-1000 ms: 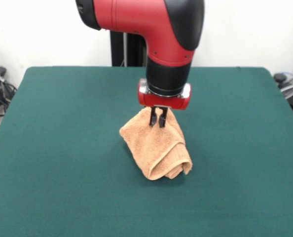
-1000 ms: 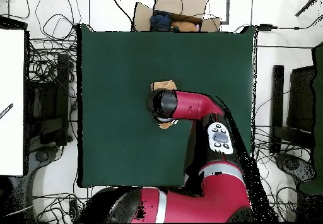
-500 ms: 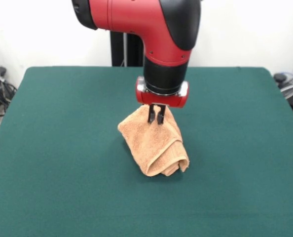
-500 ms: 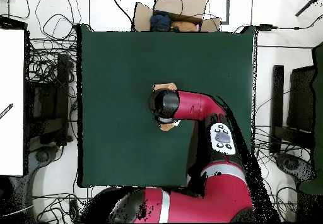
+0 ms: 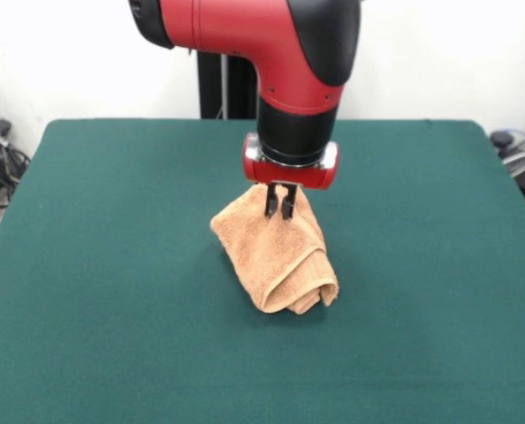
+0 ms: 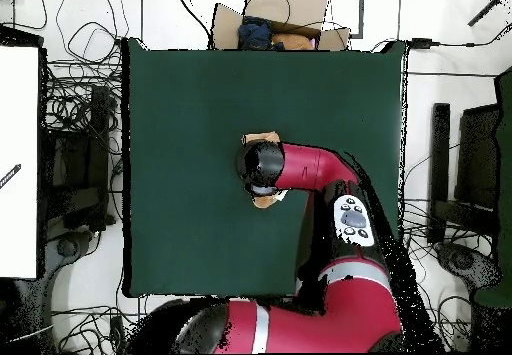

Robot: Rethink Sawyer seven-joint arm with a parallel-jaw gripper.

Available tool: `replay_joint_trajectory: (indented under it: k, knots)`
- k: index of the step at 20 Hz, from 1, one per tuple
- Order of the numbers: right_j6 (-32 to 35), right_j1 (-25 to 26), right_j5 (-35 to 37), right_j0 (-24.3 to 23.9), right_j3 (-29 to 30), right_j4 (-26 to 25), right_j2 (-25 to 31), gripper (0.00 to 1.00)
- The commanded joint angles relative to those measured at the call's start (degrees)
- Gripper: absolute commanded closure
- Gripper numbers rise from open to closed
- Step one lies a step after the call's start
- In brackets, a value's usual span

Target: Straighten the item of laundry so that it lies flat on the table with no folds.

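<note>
- Front view shows you the pincer pointing straight down from the red and black arm, its two dark fingers close together and pinched on the top of the towel.
- You can see the peach-orange towel bunched into a cone-like heap: its peak is held up at the fingers, and its lower part rests on the desk.
- Look at the heap's near lower end: the cloth there is rolled over itself into a thick fold, with a diagonal edge band running across the side that faces you.
- You will find the towel near the middle of the green desk, well apart from every edge.
- From the overhead view, the arm's wrist covers most of the towel; only a small strip of orange shows above the wrist and another sliver below it.
- The same overhead view gives you the desk as a big dark green rectangle, far larger than the cloth.
- Around the desk you can make out tangled cables on the floor and a cardboard box at the top edge.
- You can pick out the small white tag in the overhead view, but not the loop in either view.
</note>
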Motion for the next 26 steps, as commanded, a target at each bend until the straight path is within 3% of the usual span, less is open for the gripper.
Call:
replay_joint_trajectory:
  k: [1, 12, 26]
  knots:
    - [2.6, -2.4, 6.8, 0.3, 3.8, 0.9, 4.0, 1.00]
    - [2.5, -5.7, 11.6, -0.3, 4.0, 2.4, 4.7, 1.00]
    - [1.5, -7.0, 10.5, -1.3, 6.4, 2.0, 5.2, 1.00]
